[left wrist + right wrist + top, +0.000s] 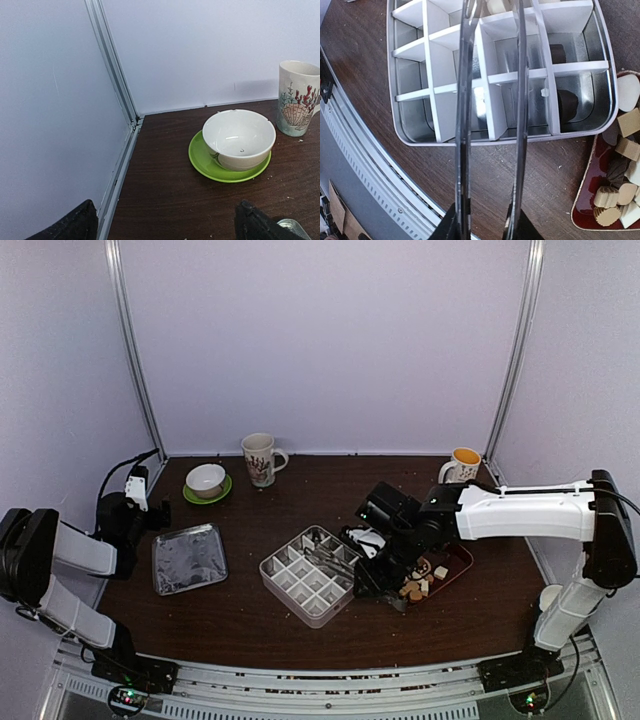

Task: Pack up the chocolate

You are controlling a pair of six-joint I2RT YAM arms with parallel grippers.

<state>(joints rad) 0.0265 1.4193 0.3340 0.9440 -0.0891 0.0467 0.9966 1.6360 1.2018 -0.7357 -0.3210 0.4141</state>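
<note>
The chocolate (420, 585) lies as small tan, white and dark pieces on a red tray (462, 558), also seen in the right wrist view (620, 170). A divided metal box (312, 575) stands left of the tray. Some of its cells (580, 80) hold pieces: two dark pieces (566, 102) and a pale one (496, 6). My right gripper (485, 225) is partly open, holding long metal tongs (464, 125), whose two arms stand apart and reach over the box. My left gripper (165, 227) is open and empty at the far left, near a white bowl (239, 137).
A flat metal lid (188, 558) lies left of the box. The bowl sits on a green saucer (210, 165), with a shell-patterned mug (297, 97) beside it. An orange-lined mug (463, 465) stands at the back right. The table's front rail (365, 150) runs close to the box.
</note>
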